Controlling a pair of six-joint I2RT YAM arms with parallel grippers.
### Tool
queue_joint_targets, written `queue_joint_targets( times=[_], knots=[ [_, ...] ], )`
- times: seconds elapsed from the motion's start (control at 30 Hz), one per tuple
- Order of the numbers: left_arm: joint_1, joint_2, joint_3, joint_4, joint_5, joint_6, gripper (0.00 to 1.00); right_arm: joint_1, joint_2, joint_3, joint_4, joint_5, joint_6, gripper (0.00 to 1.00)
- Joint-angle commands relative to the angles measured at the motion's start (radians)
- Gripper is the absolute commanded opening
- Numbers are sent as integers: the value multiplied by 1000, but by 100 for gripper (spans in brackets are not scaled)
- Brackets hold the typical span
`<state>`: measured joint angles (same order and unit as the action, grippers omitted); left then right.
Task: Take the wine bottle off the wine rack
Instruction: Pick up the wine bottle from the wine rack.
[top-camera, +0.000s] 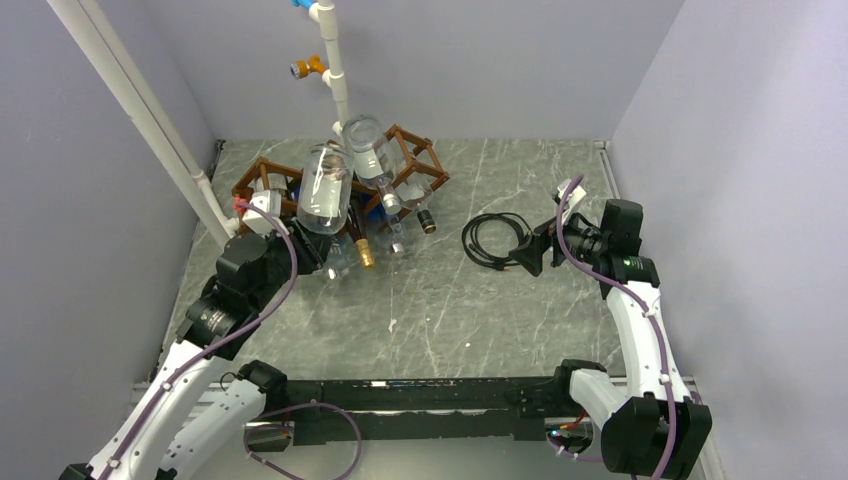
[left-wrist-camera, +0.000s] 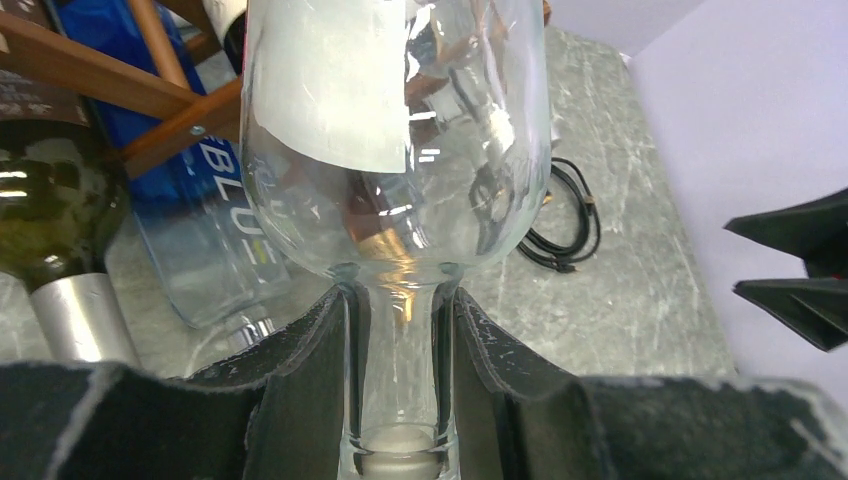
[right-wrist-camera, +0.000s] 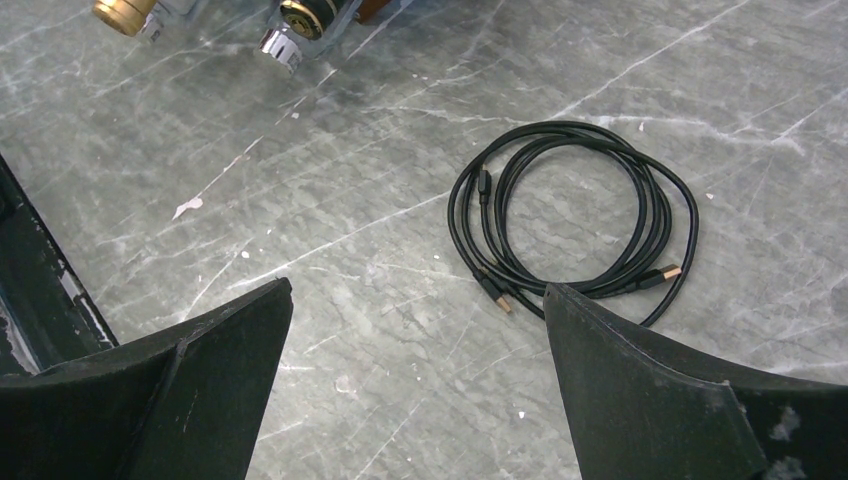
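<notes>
Closest to the lens, the left gripper (left-wrist-camera: 400, 310) is closed narrowly on the slim neck of the wine bottle (left-wrist-camera: 400, 150), with one black padded finger on each side of the glass. The bottle's shoulder sits just past the fingertips and its body extends away from the gripper. The glass is clear and see-through, a white label covers its upper left, and a pale plug-like shape shows low in the neck.

Left of the gripper, brown slats of the wine rack (left-wrist-camera: 100, 75) cross in front of two further bottles. One is dark green with a silver capsule (left-wrist-camera: 50, 200). The other is blue with pale lettering (left-wrist-camera: 200, 200), and it lies nearer the held bottle.

In the top view the held bottle (top-camera: 325, 190) rises beyond the left gripper (top-camera: 318, 258) and overlaps the front of the rack's (top-camera: 410, 150) left half. Whether glass and wood touch cannot be told. A second clear bottle (top-camera: 368, 150) rests on the rack farther from the gripper.

The right gripper (right-wrist-camera: 417, 290) has its fingers spread wide and grips nothing; it hangs over the grey marbled table (right-wrist-camera: 350, 200). A coiled black cable (right-wrist-camera: 565, 127) lies on the table just ahead of it, nearer the right-hand finger. A gold cap (right-wrist-camera: 125, 12) and a dark, silver-rimmed cap (right-wrist-camera: 290, 25) show farther ahead on the left. From above, this gripper (top-camera: 525, 255) is well apart from the rack, on its right.
</notes>
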<state>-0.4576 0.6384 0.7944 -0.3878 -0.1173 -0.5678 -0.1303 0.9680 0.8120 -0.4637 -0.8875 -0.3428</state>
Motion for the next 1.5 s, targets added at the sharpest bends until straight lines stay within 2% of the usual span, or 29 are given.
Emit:
queue_joint_targets(
  times=[0.0,0.37,0.57,1.07,1.47],
  knots=[
    [-9,-69,49,294,66,-55,0,0,-11,1,41,3,-21,100],
    [-60,-58,36,370,176,-128,0,0,-8,0,37,-2,-27,100],
    [-104,-43,29,380,176,-149,0,0,-9,0,37,-6,-28,100],
    [-119,-7,-23,526,277,-292,0,0,-9,0,32,-41,-31,100],
    [-183,48,-4,585,312,-315,0,0,-18,8,2,-100,-59,100]
  ],
)
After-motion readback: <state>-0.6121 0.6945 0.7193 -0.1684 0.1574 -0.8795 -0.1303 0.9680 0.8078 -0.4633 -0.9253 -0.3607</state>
